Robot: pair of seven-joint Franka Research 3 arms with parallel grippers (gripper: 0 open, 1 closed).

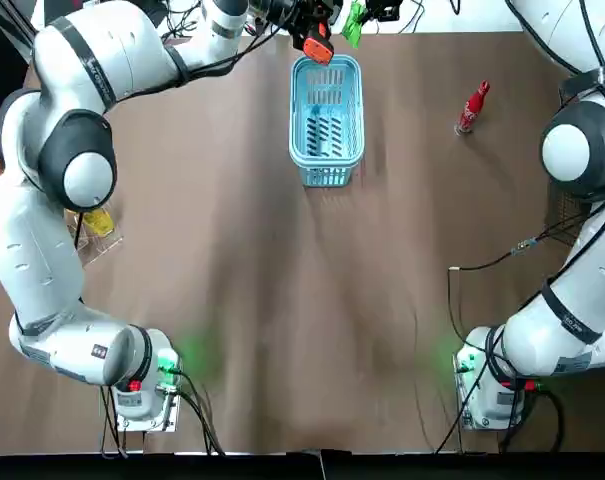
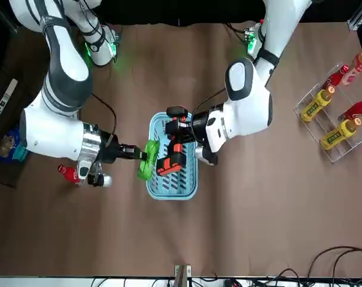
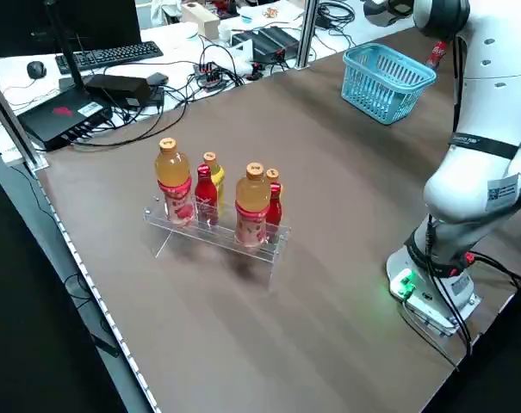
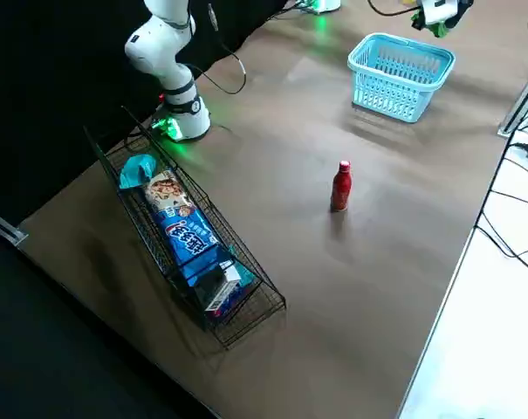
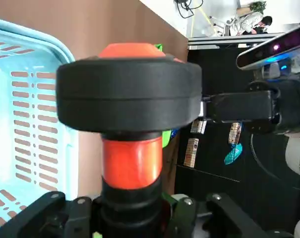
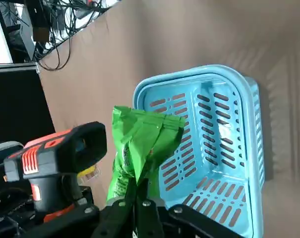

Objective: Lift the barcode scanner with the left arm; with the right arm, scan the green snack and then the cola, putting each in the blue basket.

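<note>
Green snack [image 2: 149, 159] pinched in right fingers [image 2: 131, 152] faces orange scanner [image 2: 170, 161] clamped in left fingers [image 2: 183, 125] above blue basket [image 2: 169, 194].

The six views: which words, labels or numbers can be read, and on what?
None can be read.
Blue packet in the wire rack: white print, blurred.
Bottles in the clear holder: labels too small.
Green snack: print blurred.
Cola: print too small.
Barcode scanner: no text shows.

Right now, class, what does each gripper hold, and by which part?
Left gripper: the barcode scanner, by its orange handle. Right gripper: the green snack, pinched at one end.
</note>
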